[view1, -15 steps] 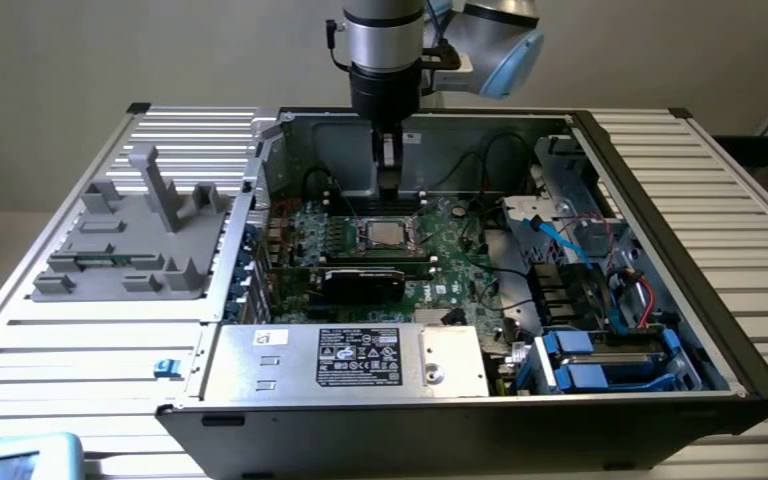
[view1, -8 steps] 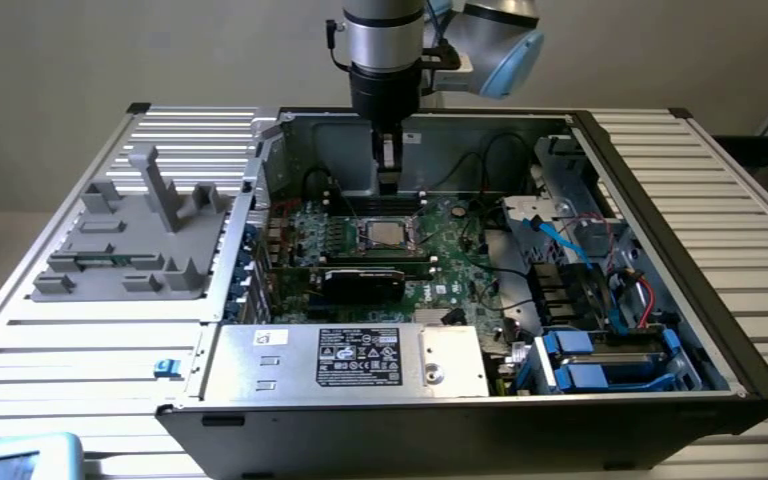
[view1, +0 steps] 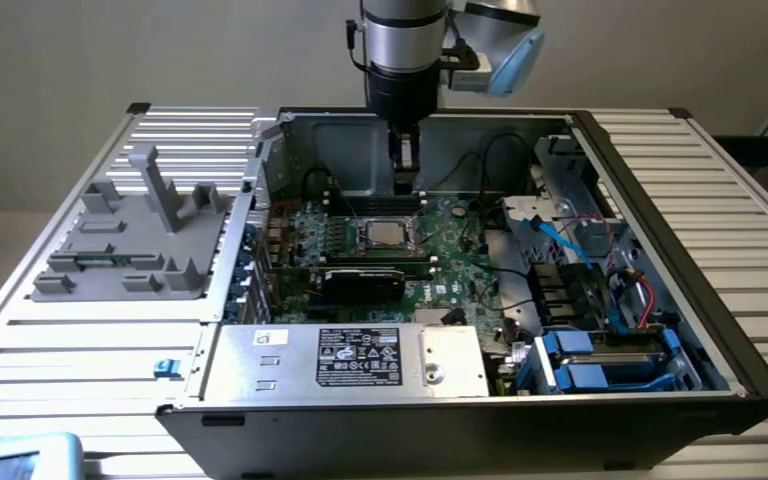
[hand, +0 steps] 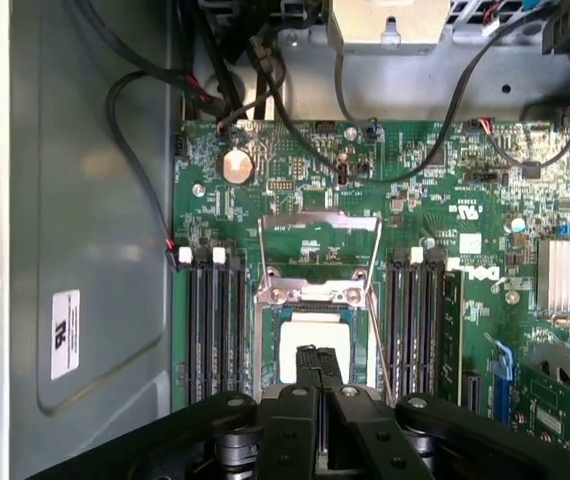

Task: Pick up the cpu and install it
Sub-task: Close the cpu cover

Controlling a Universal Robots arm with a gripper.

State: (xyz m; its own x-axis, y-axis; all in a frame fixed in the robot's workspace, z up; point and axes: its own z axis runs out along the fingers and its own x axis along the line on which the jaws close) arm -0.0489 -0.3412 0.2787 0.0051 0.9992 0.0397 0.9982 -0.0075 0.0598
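This looks like a robotics lab or test workshop. An open black desktop computer case (view1: 491, 430) lies on a slatted silver aluminium workbench (view1: 77, 350), its green circuit board (hand: 415, 200) bared. Beside it sits a grey moulded plastic parts fixture (view1: 131, 250), and a silver industrial robot arm (view1: 398, 40) hangs overhead.

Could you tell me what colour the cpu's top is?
The cpu is silver-grey, clearest in the exterior view.

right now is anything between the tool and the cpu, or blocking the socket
Nothing visible does. The cpu already lies in the socket. The socket's metal frame is swung open off the chip. The shut tool sits right over the chip, with no cable crossing between them.
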